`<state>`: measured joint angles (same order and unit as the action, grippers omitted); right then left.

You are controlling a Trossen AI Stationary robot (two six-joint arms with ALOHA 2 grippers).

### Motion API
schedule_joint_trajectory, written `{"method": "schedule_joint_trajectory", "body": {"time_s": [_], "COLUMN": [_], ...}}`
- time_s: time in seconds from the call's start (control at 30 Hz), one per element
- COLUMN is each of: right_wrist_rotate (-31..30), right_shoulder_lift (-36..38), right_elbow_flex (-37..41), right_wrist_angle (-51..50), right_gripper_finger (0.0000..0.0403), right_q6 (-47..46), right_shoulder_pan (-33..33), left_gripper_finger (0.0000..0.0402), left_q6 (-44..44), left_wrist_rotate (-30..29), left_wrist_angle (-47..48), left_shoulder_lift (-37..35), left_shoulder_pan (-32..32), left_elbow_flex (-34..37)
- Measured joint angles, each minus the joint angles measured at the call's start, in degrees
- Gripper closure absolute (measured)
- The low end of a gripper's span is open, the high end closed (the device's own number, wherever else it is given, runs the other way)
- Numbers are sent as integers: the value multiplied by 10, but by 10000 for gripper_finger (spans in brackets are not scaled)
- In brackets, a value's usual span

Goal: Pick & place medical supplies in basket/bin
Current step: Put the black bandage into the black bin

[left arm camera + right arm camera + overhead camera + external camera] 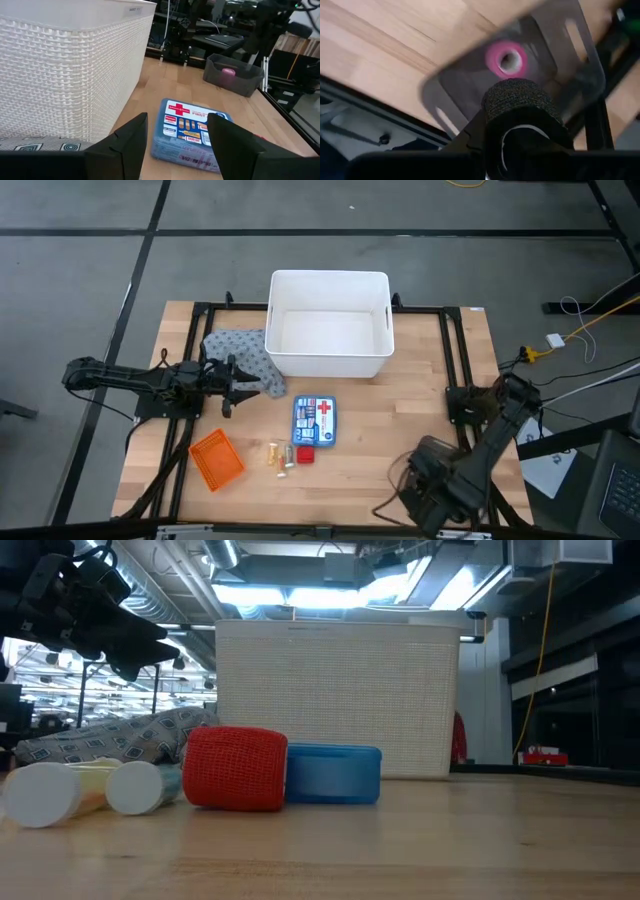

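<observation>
The white bin (330, 326) (338, 700) (65, 65) stands at the table's far middle. A grey speckled cloth (243, 356) (120, 740) (35, 146) lies on the table against the bin's left side. My left gripper (236, 386) (135, 635) (177, 135) hovers open above the cloth's near edge, touching nothing. Yellowish vials (277, 456) (60, 792) and a red roll (305, 454) (235, 768) lie near the orange basket (216, 459). My right gripper (520, 137), at the near right, is shut on a black tape roll (520, 107) above a grey tray (560, 60) (235, 80) holding a pink roll (506, 59) (228, 72). My right gripper holds the black tape roll by its wall (492, 125), pinched between the two fingers, coming from above and pointing down. The roll is lifted clear over the grey tray, its open core (520, 142) facing the wrist camera. The fingers themselves are mostly hidden behind the roll.
A blue first-aid box (313, 422) (333, 773) (192, 130) lies flat at the table's middle, in front of the bin. Black frame rails (455, 350) run along the table's left, right and far sides. Bare wood shows between the box and the right arm.
</observation>
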<state>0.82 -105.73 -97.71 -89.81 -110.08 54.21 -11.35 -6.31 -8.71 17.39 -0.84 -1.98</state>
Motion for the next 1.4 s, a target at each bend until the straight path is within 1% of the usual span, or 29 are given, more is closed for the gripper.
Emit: {"method": "schedule_joint_trajectory", "body": {"time_s": [0.07, 0.17, 0.3, 0.4, 0.53, 0.67, 0.8, 0.9, 1.13, 1.23, 1.3, 1.4], "right_wrist_rotate": [1, -18, -43, -46, -32, -30, -30, -29, -8, 3, 2, -12], "right_shoulder_lift": [0, 0, 0, 0, -1, -1, -1, -1, -1, -1, -1, -1], "right_elbow_flex": [19, 48, 103, 154, 206, 237, 250, 253, 239, 220, 205, 179], "right_wrist_angle": [18, 63, 143, 209, 278, 310, 320, 316, 315, 288, 272, 248], "right_gripper_finger": [366, 366, 367, 367, 367, 367, 364, 342, 243, 208, 192, 179], "right_q6": [-42, -96, -140, -152, -151, -152, -152, -151, -149, -146, -143, -134], "right_shoulder_pan": [23, 52, 73, 78, 77, 77, 77, 77, 77, 76, 75, 71], "left_gripper_finger": [201, 201, 201, 201, 201, 201, 201, 201, 201, 201, 201, 201], "left_q6": [0, 8, 11, 11, 11, 15, 15, 15, 15, 15, 15, 15], "left_wrist_rotate": [0, 0, 0, 0, -1, -2, -1, -1, -1, -2, -2, -2], "left_wrist_angle": [0, 0, 0, -1, -1, -1, -1, -1, -1, -1, -1, -1], "left_shoulder_lift": [0, 0, 0, 0, 0, 0, 0, 0, 0, 0, 0, 0], "left_shoulder_pan": [0, 0, 0, 0, 0, 0, 0, 0, 0, 0, 0, 0], "left_elbow_flex": [0, 0, 0, 0, 0, 0, 0, 0, 0, 0, 0, 0]}}
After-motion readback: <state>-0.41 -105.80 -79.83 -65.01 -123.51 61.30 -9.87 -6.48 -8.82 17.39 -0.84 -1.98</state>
